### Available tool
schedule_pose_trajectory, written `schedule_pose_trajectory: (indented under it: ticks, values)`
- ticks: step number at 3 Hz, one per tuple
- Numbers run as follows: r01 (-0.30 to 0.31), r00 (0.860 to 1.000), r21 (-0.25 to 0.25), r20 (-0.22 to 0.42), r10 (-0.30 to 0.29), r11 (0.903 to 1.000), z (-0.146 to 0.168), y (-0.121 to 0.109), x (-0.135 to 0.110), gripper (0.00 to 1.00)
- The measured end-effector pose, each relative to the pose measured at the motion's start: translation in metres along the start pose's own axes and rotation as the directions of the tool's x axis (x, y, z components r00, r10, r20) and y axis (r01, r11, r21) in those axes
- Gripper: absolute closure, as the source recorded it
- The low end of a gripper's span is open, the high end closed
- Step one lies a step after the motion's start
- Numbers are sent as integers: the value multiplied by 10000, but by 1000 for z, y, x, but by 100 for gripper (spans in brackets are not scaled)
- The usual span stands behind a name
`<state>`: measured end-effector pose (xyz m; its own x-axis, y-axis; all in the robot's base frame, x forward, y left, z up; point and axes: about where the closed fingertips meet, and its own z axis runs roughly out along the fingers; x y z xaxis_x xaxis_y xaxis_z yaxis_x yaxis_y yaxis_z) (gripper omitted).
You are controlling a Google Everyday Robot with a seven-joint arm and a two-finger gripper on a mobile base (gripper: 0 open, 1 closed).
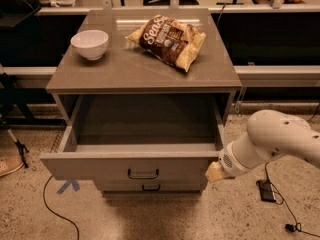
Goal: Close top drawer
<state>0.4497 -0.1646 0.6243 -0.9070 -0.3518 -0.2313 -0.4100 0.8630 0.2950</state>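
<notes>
The top drawer (90, 167) stands pulled far out from under the tabletop (125, 71), its deep box open to view. The tabletop carries a white bowl (90, 44) and a brown snack bag (169, 40). The end effector (216, 172), on a white arm (272, 139), sits at the right end of the drawer's front, touching or just beside it, and I cannot tell whether it is wide or narrow.
</notes>
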Motion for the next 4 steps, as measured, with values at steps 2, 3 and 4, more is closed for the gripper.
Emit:
schedule_pose_trajectory:
  ticks: [2, 3, 4]
  values:
    - [63, 9932, -239, 1162, -35, 9997, 6, 4, -67, 100]
    - [87, 9782, -344, 2076, -14, 9994, 10, 9, -128, 100]
    - [87, 9782, -344, 2076, -14, 9994, 10, 9, -127, 100]
